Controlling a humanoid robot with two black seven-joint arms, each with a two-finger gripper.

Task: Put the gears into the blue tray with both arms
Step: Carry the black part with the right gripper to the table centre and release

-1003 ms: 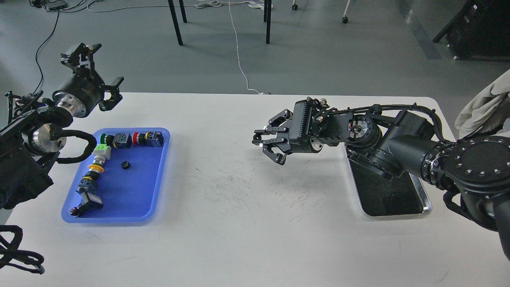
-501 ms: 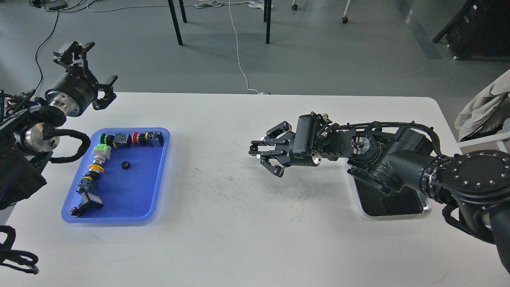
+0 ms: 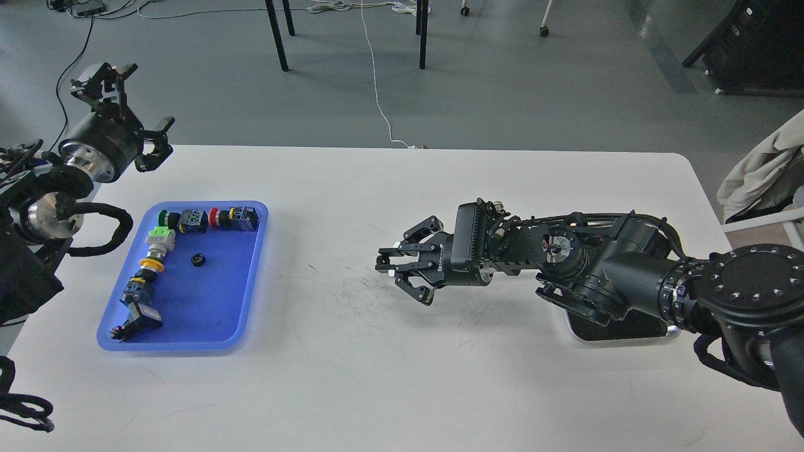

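The blue tray [image 3: 207, 314] lies at the table's left. One small black gear [image 3: 198, 258] rests on its floor, right of the switches. My left gripper [image 3: 130, 105] hangs open and empty above the table's far-left corner, behind the tray and well clear of it. My right gripper [image 3: 381, 260] reaches left over the middle of the table, still far to the right of the tray. Its fingertips are drawn close together, and a small dark gear is pinched between them.
Colourful push-button switches [image 3: 157, 242] line the tray's back and left sides. A silver metal tray [image 3: 628, 331] sits under my right arm, mostly hidden. A cloth-draped chair [image 3: 760, 169] stands past the table's right edge, and chair legs stand on the floor behind.
My right gripper has moved left and down toward the table's middle, away from the silver tray. My left gripper has drifted up and left. The gear in the tray has not moved.
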